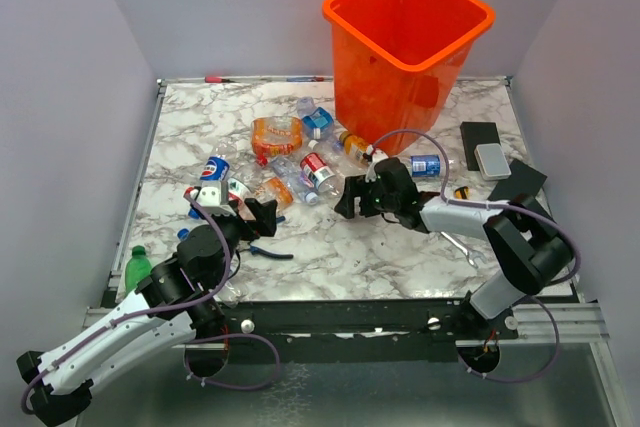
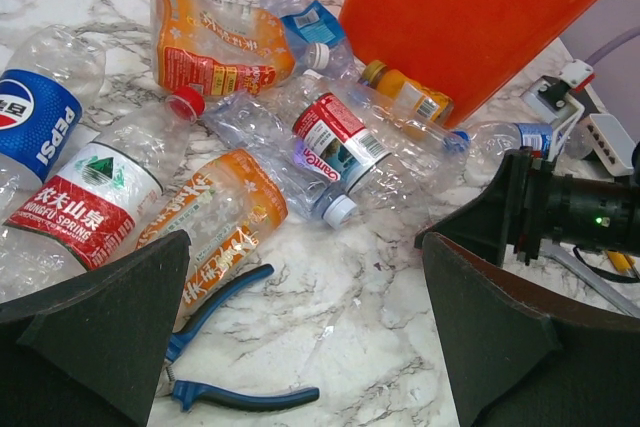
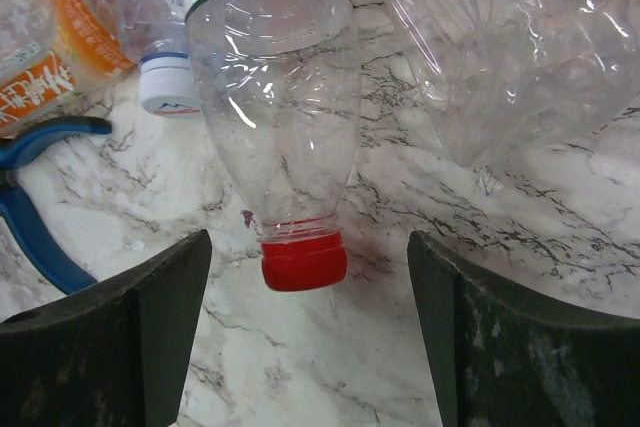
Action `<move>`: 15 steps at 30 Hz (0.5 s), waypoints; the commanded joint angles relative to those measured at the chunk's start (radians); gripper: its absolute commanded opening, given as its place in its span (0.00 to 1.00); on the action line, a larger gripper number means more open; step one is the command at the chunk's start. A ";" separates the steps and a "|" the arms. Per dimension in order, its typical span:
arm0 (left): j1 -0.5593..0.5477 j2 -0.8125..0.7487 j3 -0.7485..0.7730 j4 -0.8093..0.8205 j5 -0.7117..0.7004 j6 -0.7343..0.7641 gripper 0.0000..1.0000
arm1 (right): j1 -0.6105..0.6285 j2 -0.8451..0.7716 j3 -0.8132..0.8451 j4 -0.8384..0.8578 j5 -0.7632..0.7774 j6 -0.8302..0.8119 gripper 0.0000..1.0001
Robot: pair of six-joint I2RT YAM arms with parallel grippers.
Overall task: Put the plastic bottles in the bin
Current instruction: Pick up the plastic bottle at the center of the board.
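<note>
- On the marble table (image 1: 380, 257), the plastic bottles (image 1: 300, 162) lie heaped just left of the orange bin (image 1: 400, 87), the nearest right beside its base.
- One blue label (image 2: 35, 122) reads "PEPSI"; a red-and-white label (image 2: 85, 202) reads "NONGFU SPRING"; another red label (image 2: 338, 142) shows a barcode.
- The left gripper (image 1: 258, 215) holds nothing, fingers spread wide near the blue-handled pliers (image 2: 250, 399).
- The right gripper (image 3: 308, 277) has its fingers apart, flanking the red cap (image 3: 303, 260) of a clear bottle (image 3: 275, 127) without touching it.

Blue-handled pliers (image 2: 218, 305) flat on marble worktop (image 2: 370, 307), between left fingers (image 2: 100, 337), near left-hand one. Steel wrench (image 1: 458, 247) well to the right of right fingers (image 3: 520, 347). Black box (image 1: 480, 138), grey box (image 1: 492, 160) right of them, well apart.
</note>
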 commanded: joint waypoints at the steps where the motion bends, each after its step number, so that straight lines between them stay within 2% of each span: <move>1: -0.003 -0.002 -0.003 0.010 0.032 0.013 0.99 | 0.006 0.059 0.040 -0.005 -0.010 -0.044 0.81; 8: -0.003 0.006 -0.001 0.011 0.039 0.017 0.99 | 0.005 0.129 0.076 0.007 -0.030 -0.047 0.68; 12: -0.003 0.004 -0.002 0.011 0.036 0.018 0.99 | 0.006 0.143 0.081 0.020 -0.058 -0.045 0.52; 15: -0.004 0.000 -0.001 0.011 0.033 0.019 0.99 | 0.005 0.125 0.069 0.020 -0.076 -0.047 0.35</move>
